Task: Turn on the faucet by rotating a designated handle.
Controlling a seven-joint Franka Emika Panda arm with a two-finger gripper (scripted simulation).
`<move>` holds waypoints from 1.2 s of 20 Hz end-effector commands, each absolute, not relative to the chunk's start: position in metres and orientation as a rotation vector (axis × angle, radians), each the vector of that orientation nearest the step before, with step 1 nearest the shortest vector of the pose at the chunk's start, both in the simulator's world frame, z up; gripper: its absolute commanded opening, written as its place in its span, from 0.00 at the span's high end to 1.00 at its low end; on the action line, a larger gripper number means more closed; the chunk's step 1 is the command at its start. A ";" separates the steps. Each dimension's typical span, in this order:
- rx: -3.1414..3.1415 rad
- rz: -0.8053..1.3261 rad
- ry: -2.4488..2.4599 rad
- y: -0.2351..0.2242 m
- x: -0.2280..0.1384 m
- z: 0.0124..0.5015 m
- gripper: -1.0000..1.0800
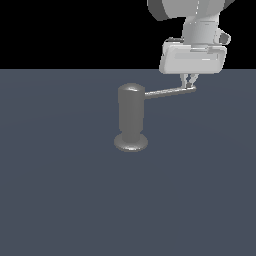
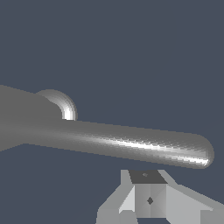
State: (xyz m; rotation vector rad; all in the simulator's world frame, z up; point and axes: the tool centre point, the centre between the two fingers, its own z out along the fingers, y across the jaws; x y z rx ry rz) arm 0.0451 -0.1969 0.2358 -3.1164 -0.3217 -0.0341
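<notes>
One faucet (image 1: 131,120) stands upright on the tabletop (image 1: 60,200), its one handle (image 1: 167,92) reaching toward the exterior view's right, where the single tool (image 1: 189,85) hangs at the rod's tip. Its fingertips look close together beside the rod, gripping nothing I can confirm — how wide they stand, I cannot tell. Contact that far out could slip past the rounded tip — leaving the handle unturned.

No text, label or number — none readable.
</notes>
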 end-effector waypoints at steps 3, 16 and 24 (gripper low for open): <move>-3.122 -0.032 -0.307 -0.200 0.055 0.234 1.00; -3.124 -0.024 -0.295 -0.191 0.091 0.231 1.00; -3.125 -0.019 -0.288 -0.186 0.111 0.229 1.00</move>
